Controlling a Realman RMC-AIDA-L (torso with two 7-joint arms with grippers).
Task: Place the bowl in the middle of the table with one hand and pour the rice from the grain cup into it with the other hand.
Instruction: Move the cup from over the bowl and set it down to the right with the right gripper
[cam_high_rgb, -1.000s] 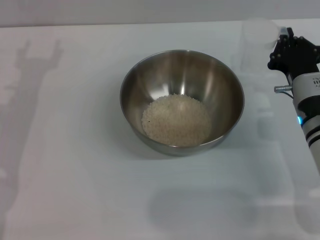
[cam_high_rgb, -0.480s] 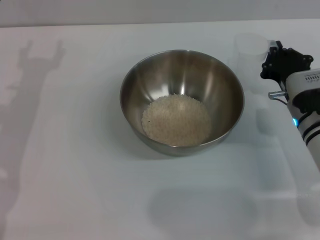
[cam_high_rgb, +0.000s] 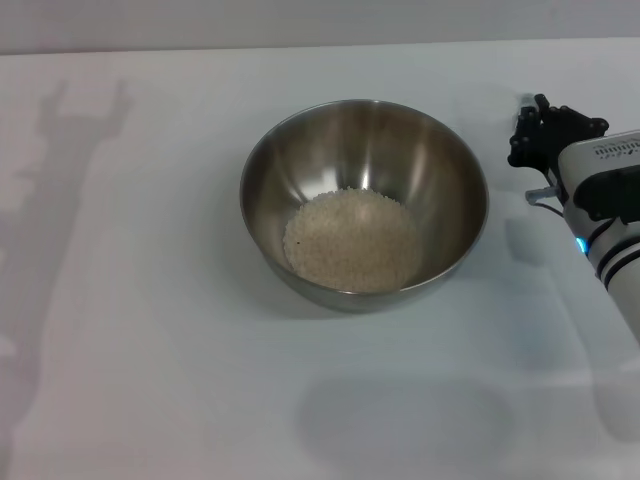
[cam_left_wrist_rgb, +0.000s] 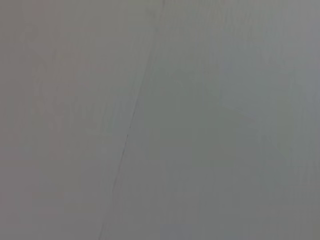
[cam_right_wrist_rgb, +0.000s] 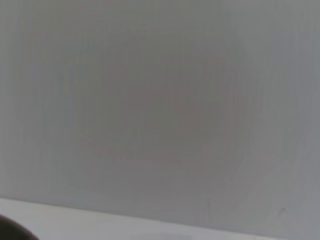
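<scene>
a: looking from big to small: the table (cam_high_rgb: 150, 300) carries the bowl (cam_high_rgb: 364, 203) near its middle, with the rice (cam_high_rgb: 353, 240) heaped inside.

b: so pouring seems done. and the grain cup?

a: not visible. the right gripper (cam_high_rgb: 545, 128) is beside the bowl; its fingers, i cannot tell.

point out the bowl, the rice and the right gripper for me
bowl (cam_high_rgb: 300, 150): head view, bare steel inner wall, robot's left side.
rice (cam_high_rgb: 353, 240): head view, middle of the heap in the bowl's bottom.
right gripper (cam_high_rgb: 540, 132): head view, black finger assembly beside the bowl's right rim.
</scene>
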